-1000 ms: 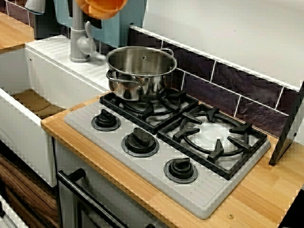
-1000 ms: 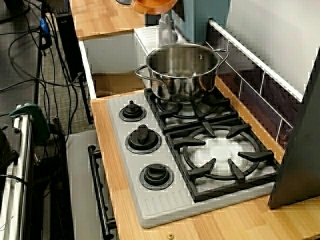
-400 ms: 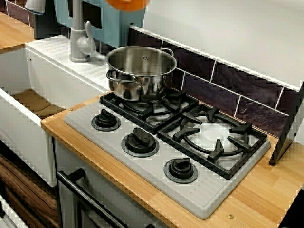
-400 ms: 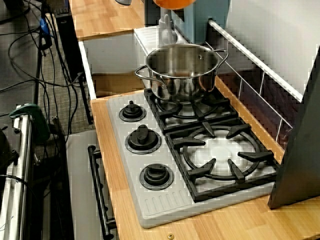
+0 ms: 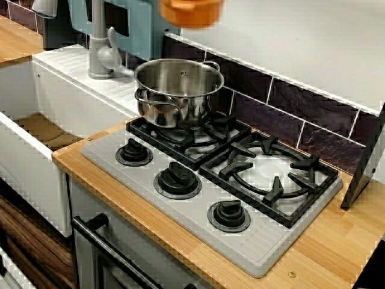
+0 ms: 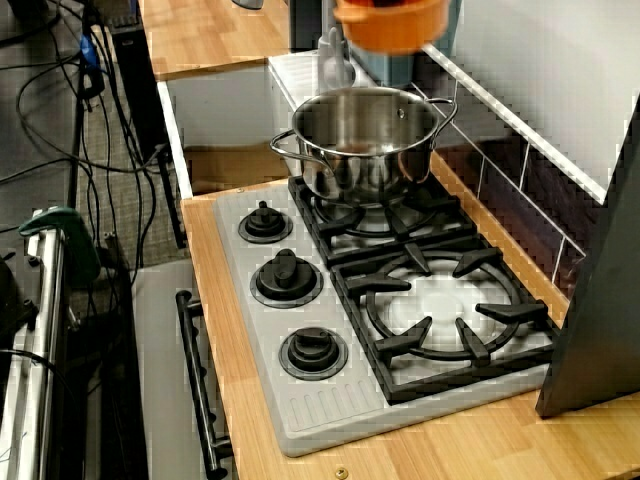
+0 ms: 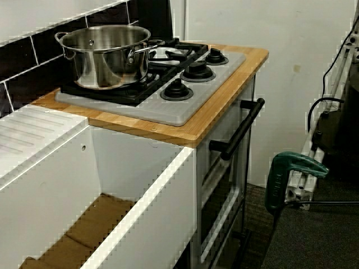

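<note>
- One orange bowl point(image 5: 191, 12) hangs in mid-air at the top edge of the front view. It is at 12 o'clock from the pot point(image 5: 178, 90), well apart from its rim, and it is blurred and partly cut off by the frame.
- No gripper shows in any view. The bowl has nothing under it, so I judge it is held from above, but I cannot tell how wide the jaws stand.
- The lidless pot sits squarely on the rear grate point(image 5: 180, 133), likely so that it rests level.
- Three knobs point(image 5: 177, 179) line the hob's point(image 5: 271, 241) front edge, within reach from the front.
- The tap point(image 5: 99, 48) stands at 9 o'clock from the pot, beside the sink point(image 7: 140, 196).
</note>
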`<state>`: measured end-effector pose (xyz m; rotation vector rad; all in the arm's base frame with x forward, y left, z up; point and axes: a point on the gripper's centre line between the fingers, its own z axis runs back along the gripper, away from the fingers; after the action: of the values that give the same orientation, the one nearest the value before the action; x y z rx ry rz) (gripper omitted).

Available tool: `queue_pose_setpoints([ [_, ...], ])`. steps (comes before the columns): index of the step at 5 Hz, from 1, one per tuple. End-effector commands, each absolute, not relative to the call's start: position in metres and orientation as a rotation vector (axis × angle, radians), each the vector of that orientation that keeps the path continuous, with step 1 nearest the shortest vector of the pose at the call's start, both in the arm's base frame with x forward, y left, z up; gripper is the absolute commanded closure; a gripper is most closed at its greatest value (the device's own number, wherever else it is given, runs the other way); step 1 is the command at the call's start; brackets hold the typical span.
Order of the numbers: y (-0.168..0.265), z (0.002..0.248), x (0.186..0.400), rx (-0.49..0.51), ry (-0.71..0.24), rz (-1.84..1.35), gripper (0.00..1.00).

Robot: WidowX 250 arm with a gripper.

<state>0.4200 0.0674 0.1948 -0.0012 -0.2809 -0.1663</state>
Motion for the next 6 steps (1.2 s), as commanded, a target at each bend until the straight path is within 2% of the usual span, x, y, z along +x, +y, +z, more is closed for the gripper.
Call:
queue_pose_setpoints([
  [1,0.006,0.202,0.404,-0.04,-0.294,-0.315,1.0],
  [2,-0.023,0.199,0.393,-0.053,-0.277,-0.392,1.0],
  [4,-0.075,0.186,0.365,-0.015,-0.272,-0.495,1.0],
  [5,-0.093,0.182,0.346,-0.002,-0.278,-0.544,1.0],
  [6,-0.099,0.171,0.335,-0.002,-0.276,-0.574,1.0],
])
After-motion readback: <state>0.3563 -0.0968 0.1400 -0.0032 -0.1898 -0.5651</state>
